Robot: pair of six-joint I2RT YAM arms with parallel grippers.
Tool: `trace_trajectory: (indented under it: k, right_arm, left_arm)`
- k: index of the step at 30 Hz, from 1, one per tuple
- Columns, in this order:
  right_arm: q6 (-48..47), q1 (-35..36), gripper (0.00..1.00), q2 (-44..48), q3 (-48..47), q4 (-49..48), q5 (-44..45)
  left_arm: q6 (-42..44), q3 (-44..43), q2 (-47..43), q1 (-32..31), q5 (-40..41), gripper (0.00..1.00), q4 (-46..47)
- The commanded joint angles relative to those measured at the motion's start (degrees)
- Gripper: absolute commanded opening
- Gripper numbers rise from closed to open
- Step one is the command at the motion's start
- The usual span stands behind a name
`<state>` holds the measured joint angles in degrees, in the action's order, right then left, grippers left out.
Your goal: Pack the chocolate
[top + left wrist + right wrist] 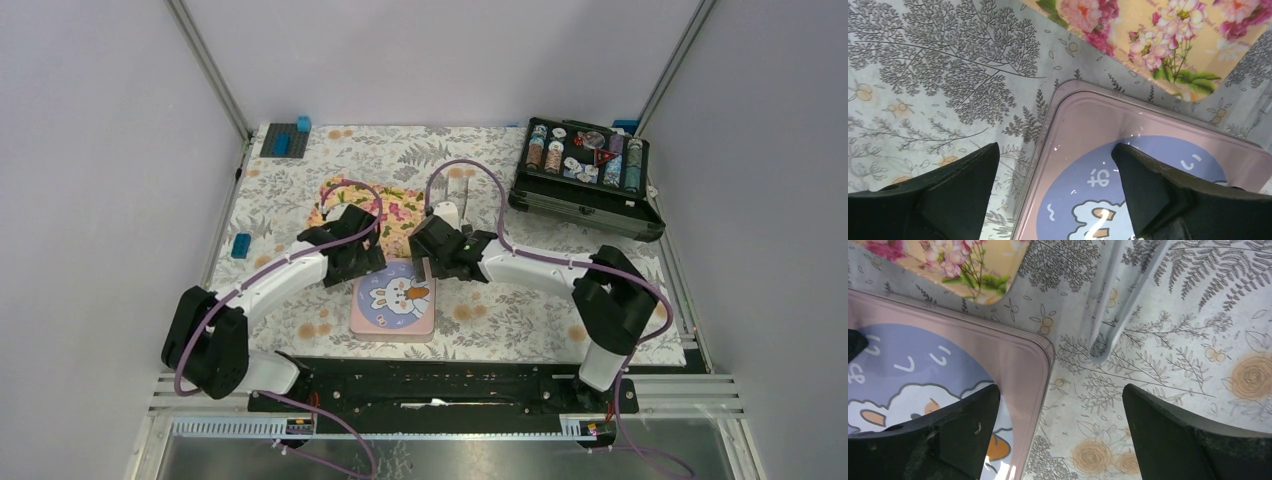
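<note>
Straddling the tin's two far corners, I hold both sets of fingers spread wide, gripping nothing. The left fingers (360, 265) stand over the tin's (392, 300) far left corner, one tip above the bunny lid (1158, 130) and the other above the bare counter (520, 320). The right fingers (435, 262) mirror that at the far right corner. The tin lies at the middle of the counter's near edge, with its lid on. A floral cloth (395, 210) lies just behind it, and a case (585, 190) of poker chips sits in the far right corner.

I see no chocolate anywhere. No loose piece shows on the counter, so I judge it is under the lid, though I cannot confirm that.

I read this as the lid step, near the end of packing. I cannot tell whether the lid is fully seated. If it is not, the next move calls for an even press on both far corners together, so the lid does not tilt or skid toward the near edge. If it is, both arms need a straight lift clear, without the tips catching the rim.
</note>
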<state>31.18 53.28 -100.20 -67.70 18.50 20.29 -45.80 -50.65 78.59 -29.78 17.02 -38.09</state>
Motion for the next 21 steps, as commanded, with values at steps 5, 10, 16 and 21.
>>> trace_trajectory:
  k: [5,10,16,21]
  right_arm:
    - [-4.02,-0.3,1.0,8.84,-6.75,4.61,3.39]
    - [-4.25,-0.35,1.0,6.16,-6.28,3.84,3.97]
    - [-3.53,-0.54,1.0,-5.6,-5.79,7.39,3.73]
    - [-2.9,-0.54,1.0,-2.78,-7.96,10.63,4.71]
  left_arm:
    - [2.73,-9.66,-7.53,0.16,2.15,0.95,-7.43]
    - [2.54,-8.94,-6.94,0.25,2.67,0.95,-6.51]
    - [2.11,0.69,0.76,1.84,0.27,0.95,2.04]
    - [3.05,-1.35,0.43,2.18,-1.93,0.95,-0.73]
